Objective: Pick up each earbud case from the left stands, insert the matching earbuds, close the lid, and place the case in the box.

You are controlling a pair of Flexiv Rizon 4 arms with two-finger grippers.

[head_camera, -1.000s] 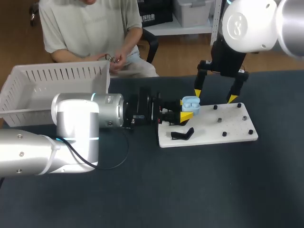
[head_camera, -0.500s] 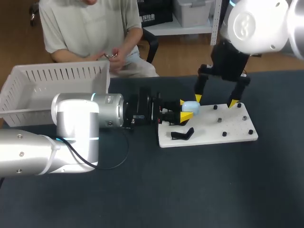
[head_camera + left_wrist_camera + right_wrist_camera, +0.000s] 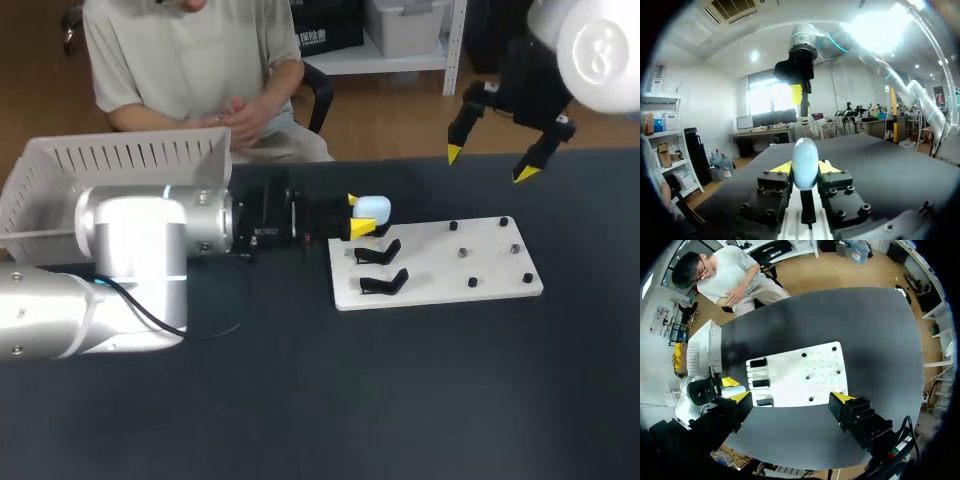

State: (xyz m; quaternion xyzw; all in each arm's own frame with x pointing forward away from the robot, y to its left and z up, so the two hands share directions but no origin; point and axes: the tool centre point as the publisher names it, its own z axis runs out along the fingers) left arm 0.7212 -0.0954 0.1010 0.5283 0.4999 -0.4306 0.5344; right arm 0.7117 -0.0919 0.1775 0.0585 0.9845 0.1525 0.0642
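A light-blue earbud case with its lid down hangs just past the left end of the white stand board, and my left gripper is shut on it. In the left wrist view the case stands upright between my left gripper's yellow tips. My right gripper hangs open and empty, high over the table's back right, well away from the case. From the right wrist view, my right gripper looks down on the board and the held case.
Three empty black stands sit on the board's left part, and several small black pegs on its right part. A white slatted basket stands at the table's back left.
The case's lid, open a second ago, is now down. My left gripper has drawn back to the left with the case. My right gripper has risen and moved off to the back right.
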